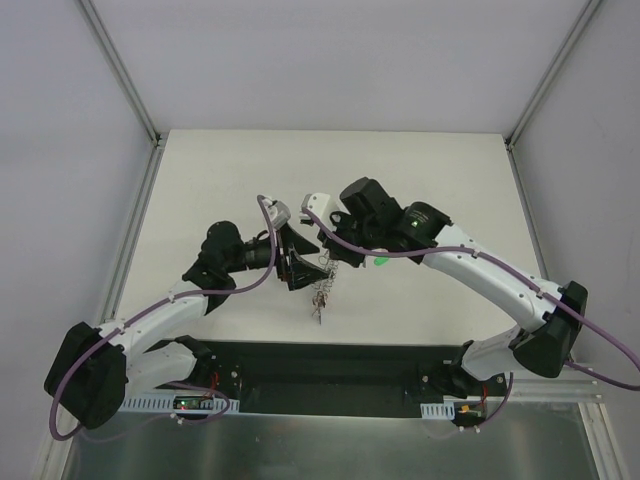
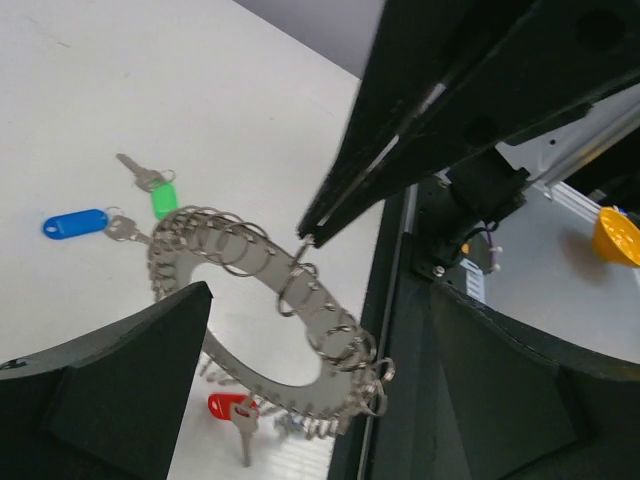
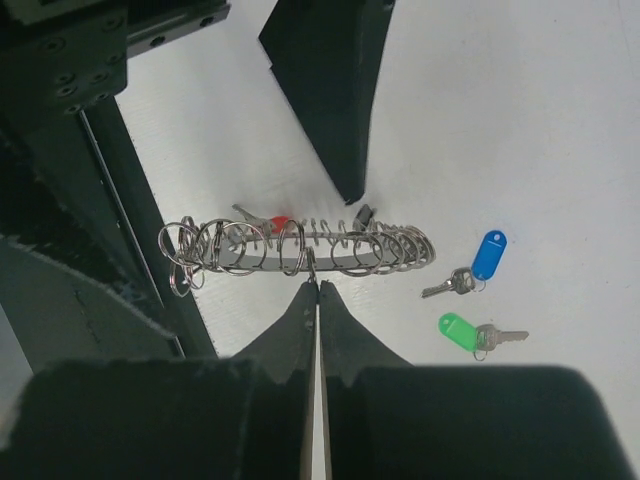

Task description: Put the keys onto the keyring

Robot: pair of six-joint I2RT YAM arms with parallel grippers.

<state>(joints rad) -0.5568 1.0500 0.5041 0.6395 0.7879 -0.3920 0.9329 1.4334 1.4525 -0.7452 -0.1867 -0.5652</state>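
Note:
The keyring (image 3: 300, 250), a wide silvery ring strung with many small split rings, hangs edge-on from my right gripper (image 3: 317, 284), which is shut on one of those small rings. In the left wrist view the keyring (image 2: 255, 270) curves between the spread fingers of my left gripper (image 2: 320, 330), which is open and holds nothing. The keys lie loose on the white table beyond the ring: the blue-tagged one (image 3: 487, 255) (image 2: 75, 223) and the green-tagged one (image 3: 458, 328) (image 2: 163, 198). From above, the keyring (image 1: 321, 292) dangles between the left gripper (image 1: 300, 270) and the right gripper (image 1: 328, 262).
A red-tagged key (image 2: 225, 405) and a black tag (image 3: 365, 215) lie on the table beneath the keyring. The black base rail (image 1: 330, 365) runs along the near edge of the table, right below the ring. Metal frame posts (image 1: 120, 75) stand at the far corners.

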